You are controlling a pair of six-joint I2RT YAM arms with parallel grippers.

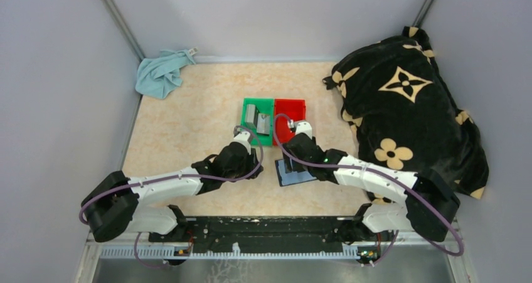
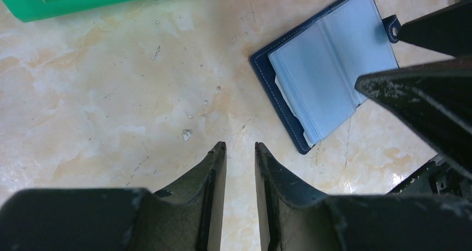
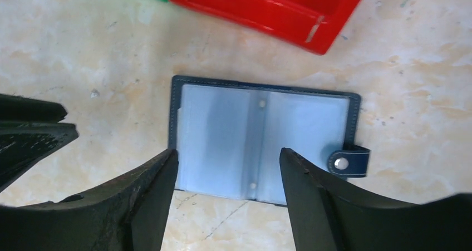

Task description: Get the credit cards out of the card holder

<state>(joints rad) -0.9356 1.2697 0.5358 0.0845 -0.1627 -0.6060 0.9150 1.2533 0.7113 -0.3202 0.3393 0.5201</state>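
Lying open and flat on the table, just on the robot's side of the 2 bins, the card holder showed its clear inner sleeves upward, snap tab flung out to one side; that placement probably kept the pockets reachable from above and the carry to the bins short. The right gripper hung directly over it with its jaws spread wide and nothing between them, the fingers straddling one leaf of sleeves, which read as lining up to pick at a pocket. Whether its tips touched the sleeves could not be told. The left gripper sat low over bare table beside the holder, fingers nearly pressed together with only a slit between them, pinching nothing; it seemed parked there to stay clear, or ready to pin the cover down. 2 grey credit cards lay in the green bin, so part of the job looked done. The red bin stood touching the green one. A pale edge peeked from the sleeves, but whether it was a card was unclear.
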